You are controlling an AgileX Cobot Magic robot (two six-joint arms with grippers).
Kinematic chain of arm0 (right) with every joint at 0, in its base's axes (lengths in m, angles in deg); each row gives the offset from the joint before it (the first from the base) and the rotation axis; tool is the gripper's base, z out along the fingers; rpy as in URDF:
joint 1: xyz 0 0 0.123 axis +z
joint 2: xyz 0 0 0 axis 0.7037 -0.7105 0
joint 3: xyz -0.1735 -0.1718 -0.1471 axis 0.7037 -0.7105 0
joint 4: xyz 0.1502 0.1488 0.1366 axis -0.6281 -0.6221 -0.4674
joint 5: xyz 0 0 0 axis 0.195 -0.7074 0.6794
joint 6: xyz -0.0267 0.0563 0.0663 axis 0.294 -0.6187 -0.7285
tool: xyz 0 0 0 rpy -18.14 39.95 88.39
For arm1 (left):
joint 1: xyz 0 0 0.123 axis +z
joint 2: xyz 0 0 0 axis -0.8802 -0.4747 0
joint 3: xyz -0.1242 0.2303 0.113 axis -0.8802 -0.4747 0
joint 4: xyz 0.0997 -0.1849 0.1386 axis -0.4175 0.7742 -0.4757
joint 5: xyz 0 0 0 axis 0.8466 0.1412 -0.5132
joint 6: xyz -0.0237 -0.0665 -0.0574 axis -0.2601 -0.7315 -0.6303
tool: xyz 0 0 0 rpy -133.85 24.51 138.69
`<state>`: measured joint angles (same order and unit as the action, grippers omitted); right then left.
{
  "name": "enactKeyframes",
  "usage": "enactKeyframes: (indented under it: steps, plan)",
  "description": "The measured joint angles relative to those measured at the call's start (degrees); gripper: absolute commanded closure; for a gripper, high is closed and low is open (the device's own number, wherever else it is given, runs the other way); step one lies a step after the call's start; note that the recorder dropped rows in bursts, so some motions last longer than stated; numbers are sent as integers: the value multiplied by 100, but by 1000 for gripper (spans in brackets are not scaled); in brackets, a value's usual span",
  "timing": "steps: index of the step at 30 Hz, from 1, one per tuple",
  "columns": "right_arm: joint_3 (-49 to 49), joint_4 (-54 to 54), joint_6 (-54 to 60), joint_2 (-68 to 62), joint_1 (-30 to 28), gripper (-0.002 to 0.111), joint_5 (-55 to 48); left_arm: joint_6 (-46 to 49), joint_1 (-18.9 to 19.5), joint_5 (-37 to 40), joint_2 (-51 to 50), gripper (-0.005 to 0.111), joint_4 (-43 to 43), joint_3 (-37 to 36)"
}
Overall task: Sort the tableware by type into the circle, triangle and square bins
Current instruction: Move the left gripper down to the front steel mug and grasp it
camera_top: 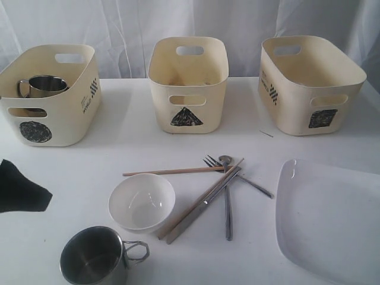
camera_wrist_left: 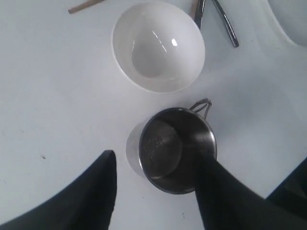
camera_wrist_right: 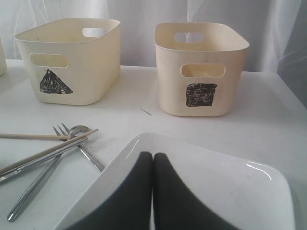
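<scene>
Plate [camera_top: 329, 219] and near mug [camera_top: 95, 258] run off frame

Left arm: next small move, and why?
Probably lower the left gripper and close on the steel mug: its jaws stand open over it, nothing held. The other mug already sits in the circle bin.

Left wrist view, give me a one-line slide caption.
Open left end effector over a steel mug, with a white bowl standing apart nearby.

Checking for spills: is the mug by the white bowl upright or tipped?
Upright: the mug stands on its base, mouth up, empty bottom visible.
</scene>
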<state>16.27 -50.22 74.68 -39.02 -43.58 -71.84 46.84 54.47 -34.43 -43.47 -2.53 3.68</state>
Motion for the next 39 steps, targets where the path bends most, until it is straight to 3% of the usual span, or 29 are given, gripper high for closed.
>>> enactKeyframes:
  steps: [10,19,30,35,39]
  plan:
    - [0,0,0,0,0,108,0,260,-124,-331,0,52,63,-479]
    - [0,0,0,0,0,108,0,808,-127,-649,0,52,638,-695]
    - [0,0,0,0,0,108,0,1202,-161,-809,-708,52,751,-695]
    - [0,0,0,0,0,108,0,1230,-799,-1243,-1270,52,421,-695]
    - [0,0,0,0,0,108,0,873,-1017,-1551,-1487,52,-295,-695]
